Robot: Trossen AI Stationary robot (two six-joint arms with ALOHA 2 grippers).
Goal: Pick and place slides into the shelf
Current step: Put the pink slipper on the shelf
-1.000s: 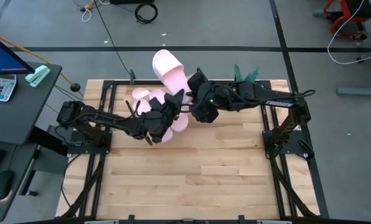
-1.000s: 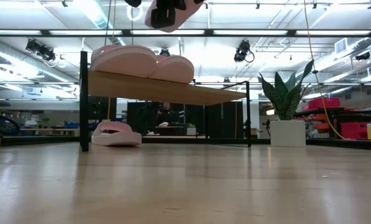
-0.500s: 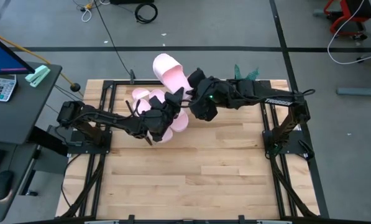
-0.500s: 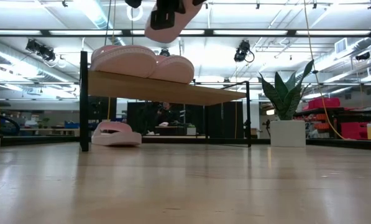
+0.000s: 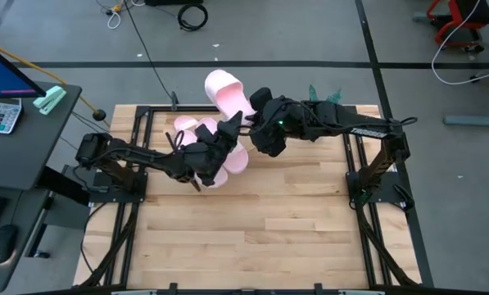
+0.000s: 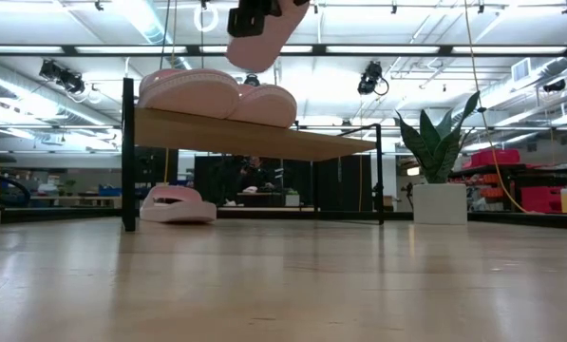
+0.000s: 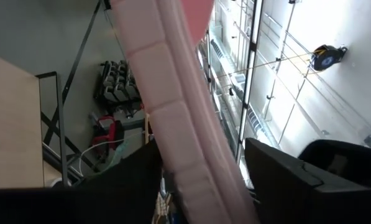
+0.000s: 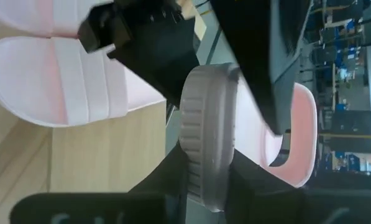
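- Nearest me, the bare wooden surface [image 6: 283, 285] in front of the shelf [image 6: 255, 139] is where anything dropped from above would land.
- One slide [image 6: 177, 204] lies on the surface under the shelf's board, not yet placed. If the lifted sandal falls, it could hit this one and knock it further under the frame, where it is harder to reach.
- Two slides [image 6: 190, 92] sit side by side on the board, close to its left post. A bump from an arm or from the incoming sandal could send them sliding off.
- Above those two hangs the raised slide [image 5: 224, 90], well clear of the board, with both arms at it.
- The left gripper [image 5: 226, 131] has its fingers spread on either side of the sole edge. I see light between one finger and the rubber, so I judge it carries nothing.
- The right gripper [image 5: 254, 109] pinches the sole's thick rim between its fingers. That leaves one grip near one end of a soft, bendy sandal, which may swing, twist or slip out.
- The two grippers are very close together above the shelf. A careless move of either arm could make them collide or catch the strap.
- Beyond the shelf's right end stands a potted plant [image 6: 440, 152], well clear of all this.
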